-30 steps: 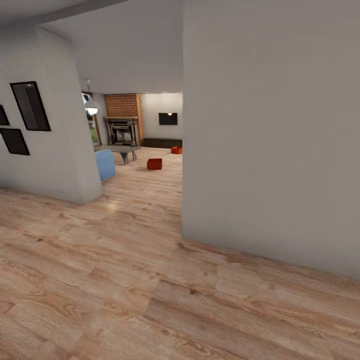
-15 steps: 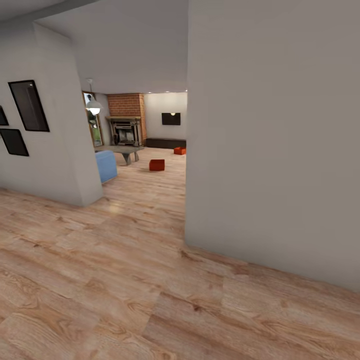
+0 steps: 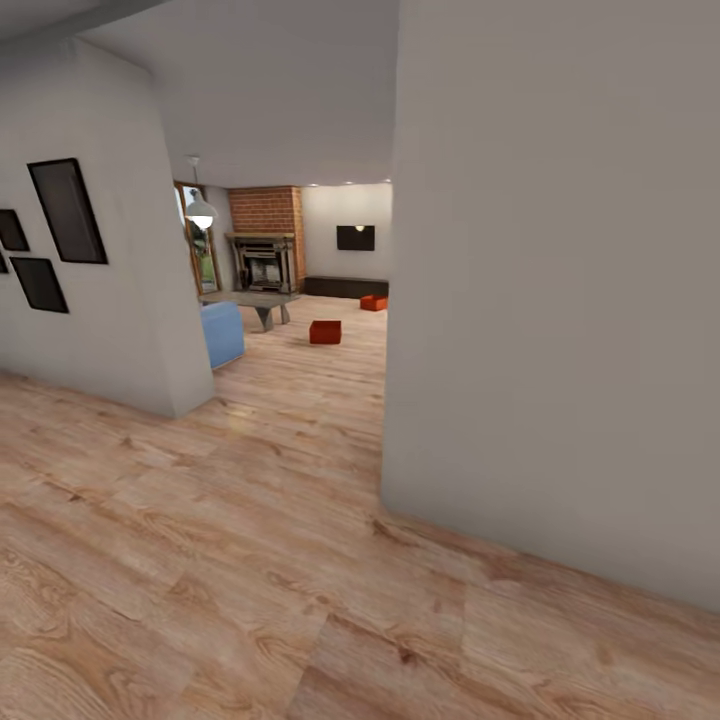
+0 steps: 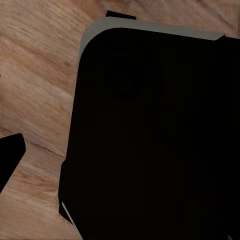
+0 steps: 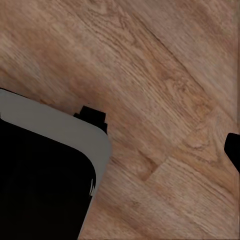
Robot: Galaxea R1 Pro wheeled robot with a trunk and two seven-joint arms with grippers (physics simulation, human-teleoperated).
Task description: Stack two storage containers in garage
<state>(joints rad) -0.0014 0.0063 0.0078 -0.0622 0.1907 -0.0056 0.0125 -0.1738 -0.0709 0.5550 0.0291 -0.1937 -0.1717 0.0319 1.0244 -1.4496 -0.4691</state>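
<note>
Two orange-red storage containers stand far ahead on the light wood-plank floor of the living room. The nearer container (image 3: 325,332) sits in the open and the farther one (image 3: 374,302) lies before a low dark cabinet (image 3: 345,287). In the left wrist view a dark fingertip (image 4: 10,155) of my left gripper (image 4: 120,155) shows at the frame's edge. My right gripper (image 5: 120,150) shows one fingertip (image 5: 233,150) the same way. Both are open with nothing held, hanging over plank floor beside my black base (image 4: 150,140).
A grey wall (image 3: 560,300) juts out close on the right, its corner near the passage. A left wall (image 3: 100,260) carries dark frames. Beyond are a blue sofa (image 3: 222,334), low table (image 3: 250,300), brick fireplace (image 3: 262,255) and wall TV (image 3: 357,237).
The whole head picture has shifted right and the walls loom a little larger, so the camera has moved. The containers lie where they were.
</note>
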